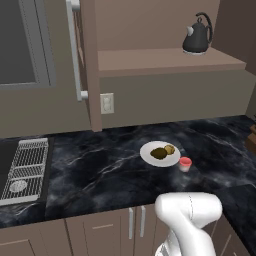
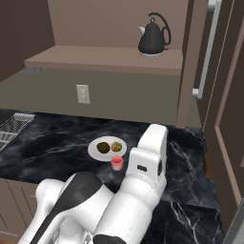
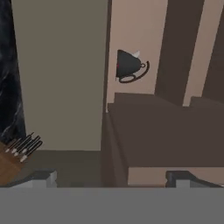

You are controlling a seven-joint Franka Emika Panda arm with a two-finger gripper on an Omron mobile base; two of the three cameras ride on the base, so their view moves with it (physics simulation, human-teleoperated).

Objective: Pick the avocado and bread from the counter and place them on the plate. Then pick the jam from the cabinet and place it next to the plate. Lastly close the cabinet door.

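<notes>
From my station I saw the black marble counter (image 1: 100, 170) with white veins running below a brown wall. On it stood the round white plate (image 1: 148, 150), and on the plate lay the dark green avocado (image 1: 158, 153) touching the small brown piece of bread (image 1: 170, 149). The little jam jar with a red lid (image 1: 185, 163) stood just beside the plate, on its right in the left base view. A metal rack (image 1: 27, 167) lay at the left end of the counter. Above, a black kettle (image 1: 197, 35) stood on the brown shelf (image 1: 165, 60), and a white wall outlet (image 1: 107, 103) was under it. In the hand view, the gripper (image 3: 109, 179) was wide open and held nothing; a wooden knife block (image 3: 13, 155) showed near the dark counter.
</notes>
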